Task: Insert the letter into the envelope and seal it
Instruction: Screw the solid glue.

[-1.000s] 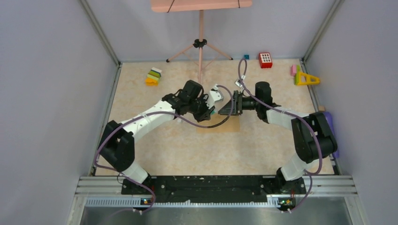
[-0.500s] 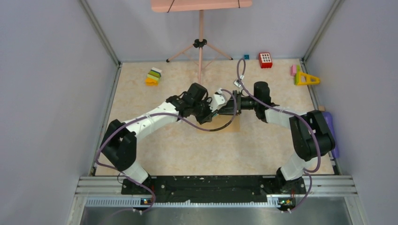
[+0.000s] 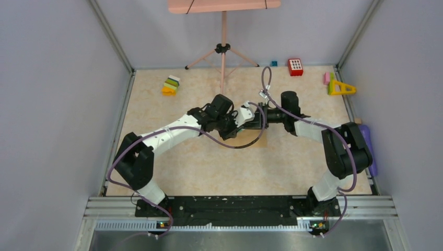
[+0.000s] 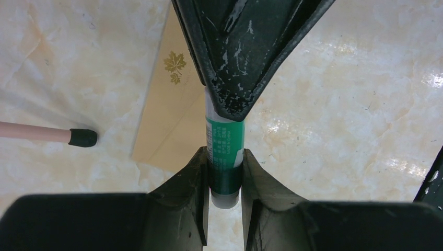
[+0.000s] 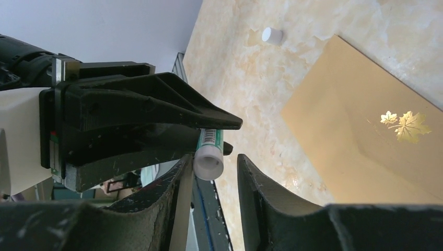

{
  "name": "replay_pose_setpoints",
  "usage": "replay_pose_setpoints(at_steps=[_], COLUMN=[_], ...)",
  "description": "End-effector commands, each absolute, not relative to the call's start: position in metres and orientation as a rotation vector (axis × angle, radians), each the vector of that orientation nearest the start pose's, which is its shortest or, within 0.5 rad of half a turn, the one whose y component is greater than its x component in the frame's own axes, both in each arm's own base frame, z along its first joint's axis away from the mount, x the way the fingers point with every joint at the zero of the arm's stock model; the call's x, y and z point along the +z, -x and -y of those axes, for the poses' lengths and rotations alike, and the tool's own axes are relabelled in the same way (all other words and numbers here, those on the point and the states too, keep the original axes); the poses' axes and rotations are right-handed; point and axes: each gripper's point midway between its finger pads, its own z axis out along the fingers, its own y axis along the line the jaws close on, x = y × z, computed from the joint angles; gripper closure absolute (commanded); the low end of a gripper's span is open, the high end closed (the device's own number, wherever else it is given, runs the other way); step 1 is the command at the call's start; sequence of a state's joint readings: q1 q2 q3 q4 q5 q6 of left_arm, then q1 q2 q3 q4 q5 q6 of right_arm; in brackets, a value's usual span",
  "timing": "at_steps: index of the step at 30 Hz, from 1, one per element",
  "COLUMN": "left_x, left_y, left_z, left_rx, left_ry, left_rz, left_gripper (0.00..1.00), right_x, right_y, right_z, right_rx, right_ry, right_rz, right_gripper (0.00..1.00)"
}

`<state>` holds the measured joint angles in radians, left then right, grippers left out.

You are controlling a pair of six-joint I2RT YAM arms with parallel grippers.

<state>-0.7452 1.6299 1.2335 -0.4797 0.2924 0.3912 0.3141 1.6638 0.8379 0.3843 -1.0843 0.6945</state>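
Note:
The brown envelope [image 3: 252, 139] lies flat on the table under both grippers. Its gold leaf mark shows in the left wrist view [image 4: 168, 99] and the right wrist view [image 5: 360, 141]. The letter is out of view. My left gripper [image 4: 225, 155] is shut on a green glue stick [image 4: 224, 144] and holds it above the envelope's edge. My right gripper [image 5: 211, 159] is open, and the stick's white end [image 5: 209, 163] sits between its fingers, touching one, with a gap to the other. The two grippers meet tip to tip in the top view [image 3: 249, 116].
A small white cap [image 5: 272, 35] lies on the table beyond the envelope. A pink tripod [image 3: 223, 49] stands at the back, one foot [image 4: 82, 137] near the envelope. Coloured blocks [image 3: 171, 85], a red block [image 3: 295, 67] and a yellow wedge [image 3: 340, 88] lie along the back.
My right gripper has closed partway around the end of the glue stick. My left gripper has hardly moved with the stick, and the two now meet.

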Motion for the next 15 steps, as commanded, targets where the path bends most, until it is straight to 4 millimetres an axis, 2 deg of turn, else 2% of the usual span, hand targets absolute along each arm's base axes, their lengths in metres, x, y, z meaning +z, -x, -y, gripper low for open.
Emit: replay_pose_setpoints(at_steps=[1, 7, 8, 9, 10, 15], left_x=[0.130, 0.129, 0.130, 0.129, 0.128, 0.128], left_y=[-0.284, -0.282, -0.282, -0.280, -0.278, -0.262], left_z=[0.311, 0.312, 0.312, 0.313, 0.313, 0.319], left_rx=[-0.507, -0.519, -0.526, -0.535, -0.546, -0.661], left_ry=[-1.432, -1.440, -1.441, -1.449, -1.457, -1.518], left_rz=[-1.971, -1.969, -1.967, -1.966, -1.969, -1.985], left_gripper=[1.00, 1.00, 1.00, 1.00, 1.00, 1.00], right_x=[0.169, 0.171, 0.170, 0.171, 0.173, 0.185], right_y=[-0.295, -0.295, -0.295, -0.294, -0.294, -0.284], right_z=[-0.278, -0.280, -0.279, -0.280, -0.280, -0.279], right_rx=[1.634, 1.629, 1.630, 1.632, 1.635, 1.620], right_ry=[0.489, 0.510, 0.516, 0.529, 0.544, 0.690], right_rz=[-2.076, -2.064, -2.062, -2.054, -2.044, -1.949], right_gripper=[0.64, 0.67, 0.69, 0.77, 0.81, 0.82])
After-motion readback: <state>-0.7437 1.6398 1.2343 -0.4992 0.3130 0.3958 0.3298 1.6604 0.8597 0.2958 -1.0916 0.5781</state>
